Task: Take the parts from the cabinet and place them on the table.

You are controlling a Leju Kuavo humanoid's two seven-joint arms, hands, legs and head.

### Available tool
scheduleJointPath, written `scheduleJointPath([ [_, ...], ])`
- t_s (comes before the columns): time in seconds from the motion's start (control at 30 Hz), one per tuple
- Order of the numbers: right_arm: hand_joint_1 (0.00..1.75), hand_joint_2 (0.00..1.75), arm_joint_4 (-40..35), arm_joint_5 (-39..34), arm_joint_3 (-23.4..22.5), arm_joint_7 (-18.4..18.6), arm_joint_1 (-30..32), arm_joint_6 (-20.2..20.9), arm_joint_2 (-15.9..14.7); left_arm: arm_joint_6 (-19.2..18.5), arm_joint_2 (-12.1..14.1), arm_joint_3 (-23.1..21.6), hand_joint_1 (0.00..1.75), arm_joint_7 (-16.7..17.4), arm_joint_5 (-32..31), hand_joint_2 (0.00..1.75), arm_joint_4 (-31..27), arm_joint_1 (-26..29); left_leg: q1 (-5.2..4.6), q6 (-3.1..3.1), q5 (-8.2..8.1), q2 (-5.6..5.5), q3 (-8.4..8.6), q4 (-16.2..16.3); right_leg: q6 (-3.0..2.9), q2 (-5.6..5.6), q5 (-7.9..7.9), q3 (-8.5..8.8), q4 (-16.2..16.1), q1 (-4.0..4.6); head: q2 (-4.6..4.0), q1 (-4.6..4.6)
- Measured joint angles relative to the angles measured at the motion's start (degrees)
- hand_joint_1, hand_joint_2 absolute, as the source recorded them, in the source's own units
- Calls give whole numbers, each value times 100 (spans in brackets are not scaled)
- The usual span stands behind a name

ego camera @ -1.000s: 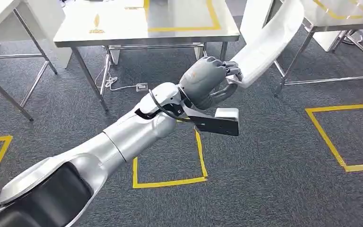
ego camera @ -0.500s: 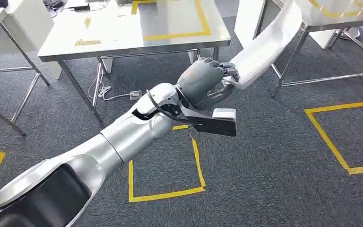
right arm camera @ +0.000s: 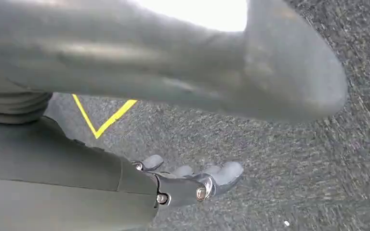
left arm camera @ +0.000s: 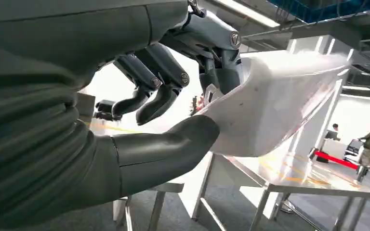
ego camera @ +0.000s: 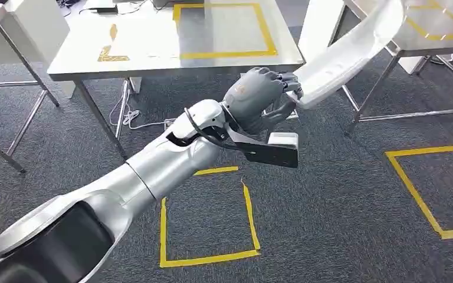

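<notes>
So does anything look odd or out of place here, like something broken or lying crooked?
Nothing looks broken or spilled. The left hand grips one end of a long white curved part, which juts up at a slant. On the floor, the yellow tape square has a gap at one corner, and a cable trails under the table.

We count one long white part [ego camera: 345,56], three steel tables [ego camera: 153,56], three yellow tape squares [ego camera: 209,215] on the carpet, and two hands [ego camera: 256,100].
</notes>
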Motion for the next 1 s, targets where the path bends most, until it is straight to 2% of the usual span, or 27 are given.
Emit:
scheduleJointPath([
  [0.03, 0, 0, 0, 0, -2, 0, 11, 0, 0, -2, 0, 0, 175, -7, -15, 175, 0, 13, 0, -4, -84, -22, 96, 0, 10, -1, -131, -192, 10, -1, 0, 13],
  [0.07, 0, 0, 0, 2, -2, 0, 28, 0, -2, -2, 0, 0, 175, -4, -15, 175, 2, 24, 0, -13, -159, -35, 190, 0, 18, -1, -114, -268, -139, -2, 0, 26],
  [0.1, 0, 0, 0, 6, -2, 0, 43, 0, -7, -2, 0, 13, 175, 20, -18, 175, 9, 29, 1, -48, -367, -34, 456, 0, -16, -5, 487, -213, -973, 1, 0, 33],
  [0.13, 0, 0, 0, 11, -2, 0, 92, 2, -7, -2, 31, 17, 175, 26, -29, 175, 44, 58, -24, -82, -556, -25, 635, 60, -54, -54, 1534, -227, -1685, 25, 0, 42],
  [0.17, 0, 0, 0, 15, 0, -2, 66, 9, -7, -20, -1, 22, 175, 26, -35, 175, 43, 77, -38, -129, -673, -55, 621, -1, -107, -80, 1395, -138, -1609, 45, 0, 48],
  [0.2, 0, 0, 0, 9, -2, 4, 57, 4, -4, -26, -16, 31, 175, 24, -44, 175, 35, 97, -38, -148, -753, -42, 759, -76, -151, -63, 1358, -49, -1623, 56, 0, 33],
  [0.23, 0, 0, 0, 13, -2, -7, 67, 6, -4, -28, 1, 46, 175, 26, -44, 175, 39, 91, -41, -194, -639, -35, 849, 50, -182, -40, 1344, -20, -1688, 36, -2, 17],
  [0.27, 0, 0, 0, 11, -2, -2, 49, 7, -2, -30, -22, 48, 175, 28, -44, 175, 28, 67, -57, -226, -589, -35, 888, 126, -247, -15, 1334, 169, -1700, 22, 0, 20],
  [0.3, 0, 0, 0, 13, -2, -2, 52, 7, 13, -28, -25, 55, 175, 31, -44, 175, 26, 71, -45, -257, -547, -19, 806, 363, -287, -26, 1278, 284, -1740, 3, -2, 24],
  [0.37, 0, 0, 0, 13, 0, -4, 36, 7, 2, -26, -9, 66, 175, 29, -42, 175, 28, 45, -5, -337, -631, 12, 285, 1144, -332, -12, 1154, 440, -1752, -10, 0, -50],
  [0.43, 0, 0, 0, 13, 0, -2, 32, 7, 2, -28, 4, 66, 175, 26, -44, 175, 35, 80, 41, -368, -1122, 28, -282, 1707, -313, 8, 1006, 588, -1763, -18, 0, -63],
  [0.47, 0, 0, 0, 13, 0, -2, 36, 7, 2, -28, 13, 66, 175, 26, -44, 175, 42, 104, 57, -368, -1216, 33, -473, 1757, -301, 15, 937, 671, -1763, -26, 0, -72],
  [0.5, 0, 0, 0, 11, 0, 0, 45, 7, 2, -28, 13, 66, 175, 31, -44, 175, 42, 112, 66, -376, -1134, 40, -564, 1622, -288, 21, 870, 761, -1763, -33, 0, -77],
  [0.53, 0, 0, 0, 11, -2, 0, 53, 7, 2, -28, 17, 66, 175, 35, -44, 175, 46, 110, 72, -374, -887, 48, -556, 1297, -273, 25, 797, 850, -1763, -42, 0, -79],
  [0.57, 0, 0, 0, 13, -2, -2, 52, 7, 2, -28, 26, 68, 175, 37, -44, 175, 46, 107, 74, -372, -527, 57, -493, 866, -253, 25, 735, 933, -1763, -54, 0, -81],
  [0.6, 0, 0, 0, 26, -2, -4, 56, 9, 2, -28, 33, 74, 175, 37, -78, 175, 46, 106, 78, -375, -46, 77, -413, 388, -225, 23, 667, 981, -1766, -64, 0, -87],
  [0.63, 0, 0, 0, 28, 0, -4, 50, 11, 2, -28, 68, 77, 175, 33, -107, 175, 57, 103, 78, -356, 294, 125, -434, 73, -189, 24, 597, 1050, -1733, -44, 0, -107],
  [0.67, 0, 0, 0, 31, 0, -6, 44, 9, 0, -28, 61, 76, 175, 24, -129, 175, 59, 107, 67, -299, 61, 154, -402, 140, -145, 42, 529, 1077, -1760, -38, -2, -105],
  [0.7, 0, 0, 0, 33, -2, 0, 38, 13, 0, -28, 33, 77, 175, 4, -151, 175, 50, 101, 38, -264, 44, 143, -325, 139, -85, 20, 465, 1110, -1833, -46, -2, -98],
  [0.73, 0, 0, -2, 37, -2, -4, 42, 11, 0, -28, 28, 87, 175, 4, -162, 175, 52, 98, 61, -197, 80, 100, -302, 57, -33, 13, 546, 1232, -1734, -34, 0, -94],
  [0.77, 0, 0, -2, 37, -2, 0, 33, 11, -2, -28, 26, 87, 175, 9, -166, 175, 52, 88, 67, -138, 75, 85, -211, 49, -20, 11, 563, 1264, -1728, -39, 0, -85],
  [0.8, 0, 0, -2, 35, -2, -2, 16, 11, -7, -28, -11, 87, 175, 4, -171, 175, 33, 81, 82, -106, 55, 75, -73, 33, -5, -9, 549, 1221, -1635, -50, 0, -75],
  [0.87, 0, 0, 0, 28, 0, -2, 2, 20, -7, -28, -7, 96, 175, 13, -179, 175, 44, 44, 78, -59, -12, 64, 18, 28, 5, -17, 622, 808, -940, -51, 0, -41],
  [0.9, 0, 0, 0, 28, 0, -4, -7, 22, -7, -30, -15, 94, 175, 11, -190, 175, 44, 53, 69, -33, -77, 56, 72, 19, 17, -17, 488, 356, -386, -37, 0, -22],
  [0.93, 0, 0, -2, 28, 0, -4, 3, 22, -7, -37, -15, 94, 175, 13, -208, 175, 46, 71, 61, -21, -135, 41, 129, 14, 24, -16, 291, 68, -117, -28, 0, -11],
  [0.97, 0, 0, 0, 26, 0, -2, 17, 24, -7, -44, -13, 94, 175, 20, -214, 175, 55, 92, 51, -21, -214, 17, 213, 11, 15, -16, 4, -196, 10, -12, 0, -2],
  [1.0, 0, 0, -2, 28, 0, -2, 43, 26, -9, -48, -13, 94, 175, 22, -214, 175, 68, 108, 42, -25, -300, -5, 311, 11, -12, -16, -175, -358, -60, 6, 0, 6],
])
